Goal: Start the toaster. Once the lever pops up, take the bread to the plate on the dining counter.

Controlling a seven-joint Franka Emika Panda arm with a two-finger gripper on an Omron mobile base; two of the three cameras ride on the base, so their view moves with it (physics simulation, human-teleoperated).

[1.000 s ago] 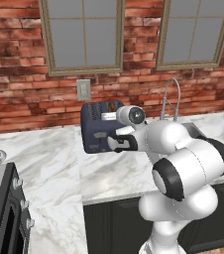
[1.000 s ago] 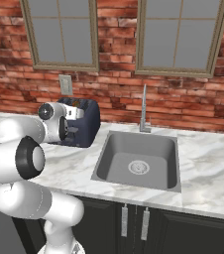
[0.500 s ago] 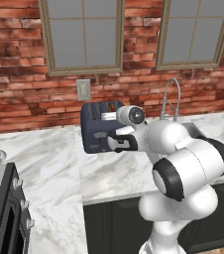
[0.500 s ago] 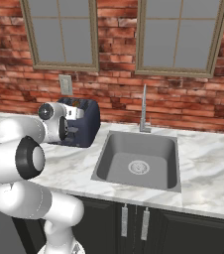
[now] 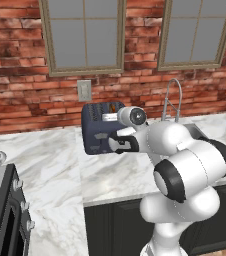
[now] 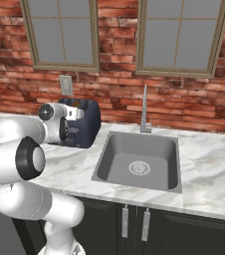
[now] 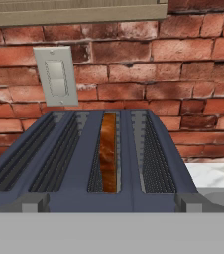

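The dark navy-blue four-slot toaster (image 7: 104,163) is standing upright on the marble surface (image 5: 50,165), backed against the brick wall below a pale wall switch. A brown slice of bread (image 7: 108,151) is sitting on edge in the third slot from the left in the hand view, sunk in with its top near the slot's rim. The other three slots are showing only dark wire guides.
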